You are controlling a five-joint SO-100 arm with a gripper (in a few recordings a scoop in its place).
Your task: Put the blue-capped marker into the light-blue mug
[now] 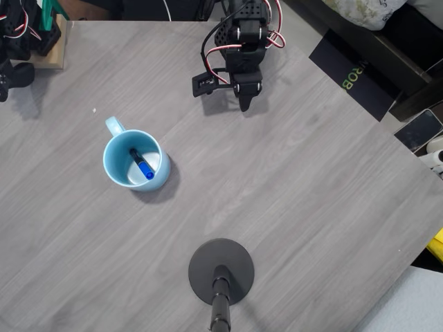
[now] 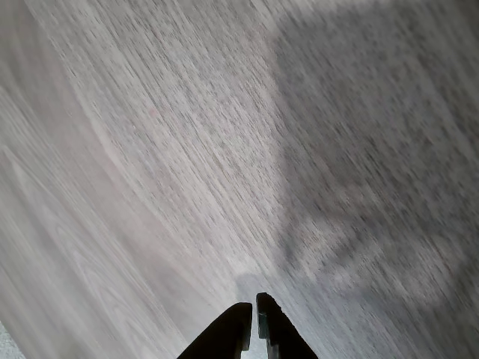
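Observation:
The light-blue mug (image 1: 136,160) stands on the grey wood table (image 1: 291,173) left of centre, its handle pointing up-left in the overhead view. Inside it lies the blue-capped marker (image 1: 141,164), leaning with its blue cap toward the lower right. My gripper (image 1: 246,104) is folded back near the arm's base at the top centre, far from the mug. In the wrist view its fingertips (image 2: 253,313) sit together over bare table, shut with nothing between them.
A black round stand base (image 1: 221,270) with a pole sits at the bottom centre. A black box (image 1: 353,76) lies at the table's upper right edge. Another black arm on a wooden block (image 1: 28,34) is at the top left corner.

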